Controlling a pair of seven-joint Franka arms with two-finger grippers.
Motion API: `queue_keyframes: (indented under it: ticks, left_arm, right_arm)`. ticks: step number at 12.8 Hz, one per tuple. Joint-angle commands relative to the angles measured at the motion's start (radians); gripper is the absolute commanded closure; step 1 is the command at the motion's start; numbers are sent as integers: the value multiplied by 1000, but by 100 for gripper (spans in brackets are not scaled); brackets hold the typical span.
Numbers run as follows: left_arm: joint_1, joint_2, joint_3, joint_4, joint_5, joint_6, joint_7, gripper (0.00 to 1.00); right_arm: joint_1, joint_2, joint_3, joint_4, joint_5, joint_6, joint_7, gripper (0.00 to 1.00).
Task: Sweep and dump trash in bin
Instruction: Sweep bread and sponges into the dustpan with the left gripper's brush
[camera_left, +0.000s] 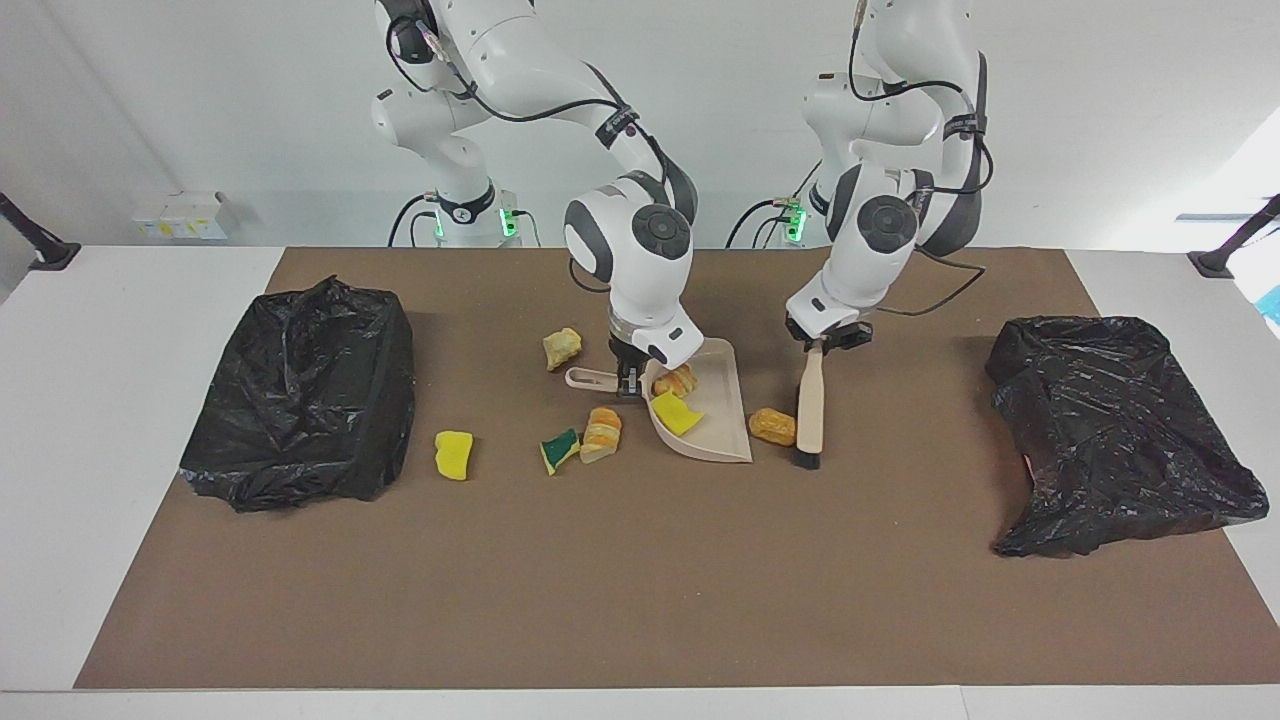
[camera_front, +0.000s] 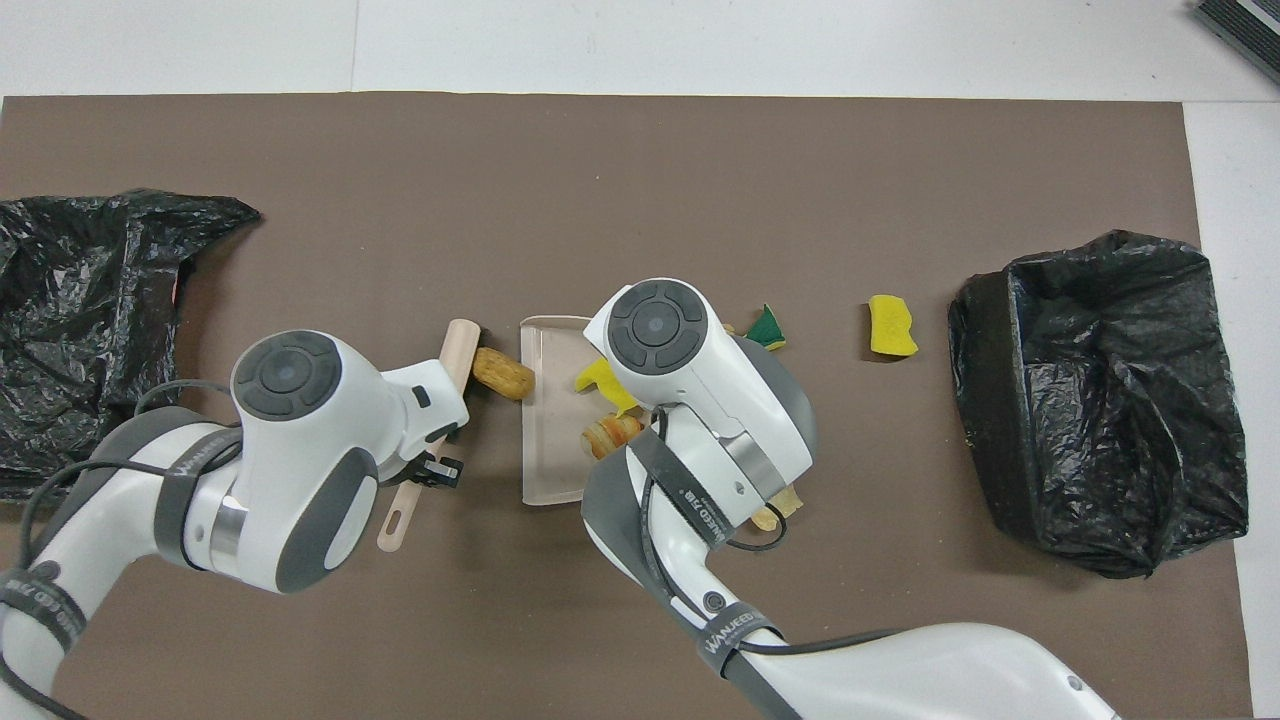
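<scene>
We are seeing the trash as small sponge and bread-like scraps. An orange lump (camera_left: 772, 425) is lying between the brush (camera_left: 809, 408) and the lip of the dustpan (camera_left: 722, 432), touching both. A yellow sponge (camera_left: 677, 414) and a striped lump (camera_left: 676, 381) are sitting in the dustpan; four more scraps are lying on the surface toward the bin (camera_left: 300, 395). Our left tool (camera_left: 827, 338) is clenching the brush handle; our right tool (camera_left: 629, 378) is clenching the dustpan handle.
</scene>
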Motion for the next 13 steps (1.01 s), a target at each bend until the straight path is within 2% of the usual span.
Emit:
queue_keyframes:
  ticks: [1, 5, 9, 11, 13]
  left_arm:
    - [-112, -29, 12, -19, 6, -10, 13, 100]
    - [-96, -29, 19, -13, 5, -29, -120, 100]
    - [2, -22, 19, -8, 5, -57, -309, 100]
    - [47, -20, 19, -8, 5, -55, -375, 100]
    - [45, -22, 19, -8, 5, -55, -394, 100]
  right_arm:
    - [1, -26, 5, -38, -24, 24, 28, 100]
    - [-5, -23, 5, -35, -18, 44, 28, 100]
    - [-31, -25, 5, -31, -6, 62, 14, 100]
    - [-63, -42, 7, -33, -3, 64, 4, 100]
    - [-100, -78, 7, -42, 20, 49, -67, 100]
